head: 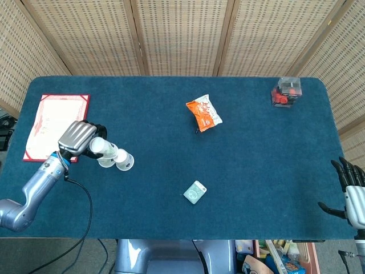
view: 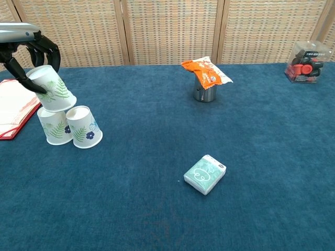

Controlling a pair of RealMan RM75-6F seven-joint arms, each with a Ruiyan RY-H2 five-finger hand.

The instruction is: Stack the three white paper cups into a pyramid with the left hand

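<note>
Two white paper cups with leaf prints stand upside down side by side on the blue table, the left one and the right one. My left hand grips the third cup, tilted, just above the left cup and close to its top. Whether it touches is unclear. My right hand hangs at the table's near right edge with fingers spread and nothing in it.
A red-framed certificate lies left of the cups. An orange snack bag sits on a metal can mid-table. A small green pack lies toward the front. A clear box of red parts stands far right.
</note>
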